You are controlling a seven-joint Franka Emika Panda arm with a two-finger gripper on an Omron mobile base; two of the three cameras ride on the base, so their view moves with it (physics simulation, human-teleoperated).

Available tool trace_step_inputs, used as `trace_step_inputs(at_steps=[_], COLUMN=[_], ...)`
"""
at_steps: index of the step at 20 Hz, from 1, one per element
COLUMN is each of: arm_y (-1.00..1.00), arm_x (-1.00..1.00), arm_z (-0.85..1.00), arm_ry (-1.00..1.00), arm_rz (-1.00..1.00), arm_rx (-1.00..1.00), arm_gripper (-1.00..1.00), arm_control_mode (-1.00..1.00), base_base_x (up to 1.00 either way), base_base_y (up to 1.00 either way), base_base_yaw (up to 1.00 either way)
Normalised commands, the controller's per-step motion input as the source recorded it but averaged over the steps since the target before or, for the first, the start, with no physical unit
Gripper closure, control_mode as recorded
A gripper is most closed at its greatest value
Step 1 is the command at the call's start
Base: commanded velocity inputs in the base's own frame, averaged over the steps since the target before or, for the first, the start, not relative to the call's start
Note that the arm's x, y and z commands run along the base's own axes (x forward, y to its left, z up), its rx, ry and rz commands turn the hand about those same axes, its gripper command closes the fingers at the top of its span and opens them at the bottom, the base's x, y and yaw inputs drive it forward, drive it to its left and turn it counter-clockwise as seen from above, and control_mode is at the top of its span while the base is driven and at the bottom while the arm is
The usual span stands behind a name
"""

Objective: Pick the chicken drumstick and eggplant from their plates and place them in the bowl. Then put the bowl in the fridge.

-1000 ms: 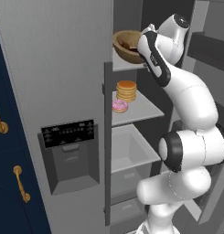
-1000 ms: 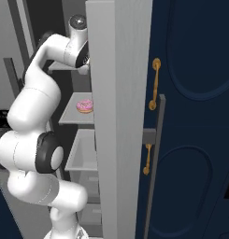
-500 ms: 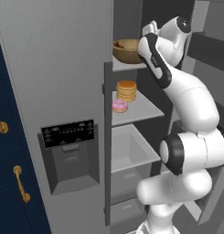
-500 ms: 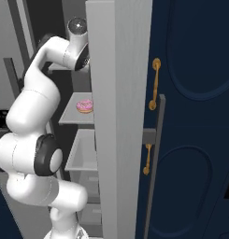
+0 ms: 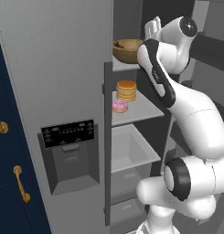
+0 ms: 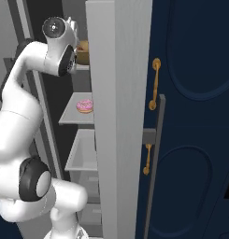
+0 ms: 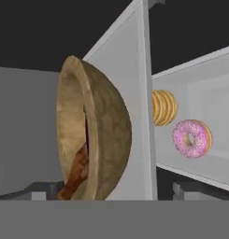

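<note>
The round tan wooden bowl [image 5: 128, 50] stands on the upper white shelf [image 5: 136, 108] of the grey steel fridge [image 5: 58, 82]. The reddish-brown chicken drumstick [image 7: 76, 172] lies inside it. The gripper [image 5: 152, 30], at 3 o'clock from the bowl, has its jaws spread wide, holding nothing.

The bowl [image 7: 95, 135] looks like matt grained wood, the fridge [image 5: 63, 68] like smooth brushed grey metal.

The bowl [image 5: 127, 50] takes up part of the upper fridge shelf [image 5: 121, 65]; pancakes [image 5: 126, 90] and donut [image 5: 120, 106] take up part of the lower shelf [image 5: 143, 107].
</note>
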Motion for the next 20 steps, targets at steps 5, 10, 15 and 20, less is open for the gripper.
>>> trace_step_inputs(at_steps=[5, 10, 15, 20], arm_y=[-0.06, -0.01, 0.00, 0.00], arm_x=[-1.00, -1.00, -1.00, -1.00], arm_z=[0.08, -0.06, -0.53, -0.74], arm_ry=[0.00, 0.00, 0.00, 0.00], arm_rz=[-0.04, 0.00, -0.02, -0.05], arm_rx=[0.03, 0.00, 0.00, 0.00], arm_gripper=[-1.00, -1.00, -1.00, -1.00], arm_control_mode=[-1.00, -1.00, -1.00, -1.00], base_base_x=[0.00, 0.00, 0.00, 0.00], base_base_y=[0.00, 0.00, 0.00, 0.00], base_base_yaw=[0.00, 0.00, 0.00, 0.00])
